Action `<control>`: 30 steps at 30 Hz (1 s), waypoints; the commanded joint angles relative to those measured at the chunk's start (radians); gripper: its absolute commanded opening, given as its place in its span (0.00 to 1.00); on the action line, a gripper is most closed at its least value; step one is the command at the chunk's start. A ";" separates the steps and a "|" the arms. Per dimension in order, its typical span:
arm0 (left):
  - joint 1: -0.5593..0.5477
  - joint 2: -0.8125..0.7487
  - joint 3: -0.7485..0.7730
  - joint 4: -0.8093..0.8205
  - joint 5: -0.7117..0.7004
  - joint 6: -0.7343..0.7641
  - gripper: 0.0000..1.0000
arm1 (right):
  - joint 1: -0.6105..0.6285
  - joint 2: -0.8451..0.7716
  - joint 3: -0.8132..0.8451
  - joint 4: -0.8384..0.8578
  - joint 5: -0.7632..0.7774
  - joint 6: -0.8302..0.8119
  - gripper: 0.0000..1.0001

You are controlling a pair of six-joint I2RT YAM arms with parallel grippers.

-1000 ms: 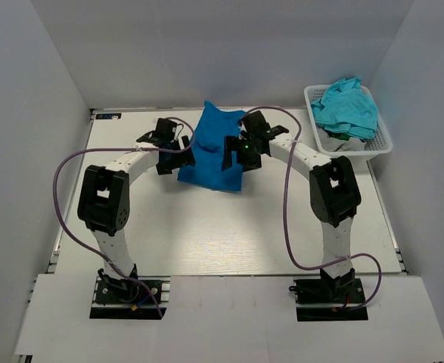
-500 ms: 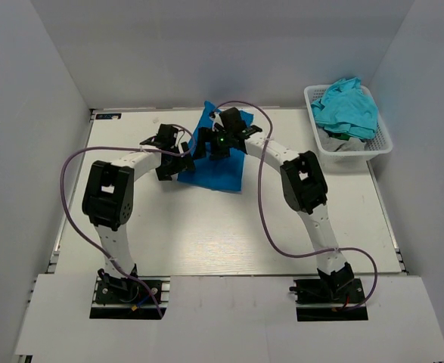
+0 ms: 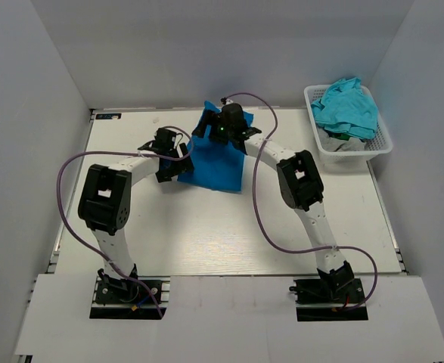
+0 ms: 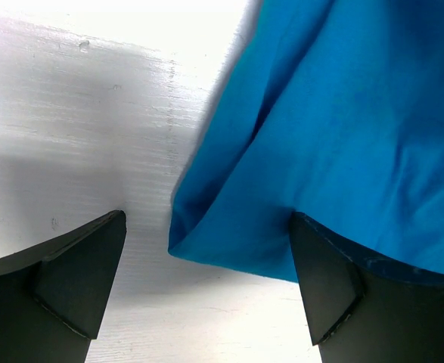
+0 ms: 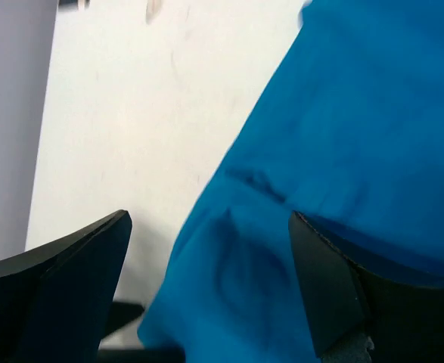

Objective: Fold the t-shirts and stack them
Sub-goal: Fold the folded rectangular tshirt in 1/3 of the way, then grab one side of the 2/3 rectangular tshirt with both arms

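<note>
A royal blue t-shirt (image 3: 215, 162) lies mostly flat on the far middle of the table. My left gripper (image 3: 174, 165) sits at its left edge, open; in the left wrist view the shirt's near corner (image 4: 184, 238) lies on the table between the fingers (image 4: 74, 276), untouched. My right gripper (image 3: 220, 134) hovers open over the shirt's far end, and blue cloth (image 5: 343, 151) fills the gap between its spread jaws in the right wrist view. Turquoise-teal t-shirts (image 3: 346, 107) are heaped in a basket at the far right.
The white lattice basket (image 3: 352, 160) stands at the table's far right corner. Grey walls close in the back and both sides. The white table (image 3: 206, 227) stretches bare between the shirt and the arm bases. Purple cables loop from both arms.
My right arm has swung from the blue shirt's right side to its far end, elbow shifting left. The left gripper has barely moved. Both stayed open.
</note>
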 commanded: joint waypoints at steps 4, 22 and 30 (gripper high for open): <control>0.006 -0.015 -0.063 -0.109 0.014 -0.012 1.00 | -0.077 0.048 0.146 -0.022 0.116 0.030 0.90; 0.025 -0.140 -0.100 -0.033 0.031 0.009 1.00 | -0.073 -0.730 -0.764 -0.273 0.106 -0.150 0.90; 0.056 -0.097 -0.110 0.055 0.158 0.009 1.00 | -0.033 -0.681 -0.839 -0.251 0.020 -0.119 0.90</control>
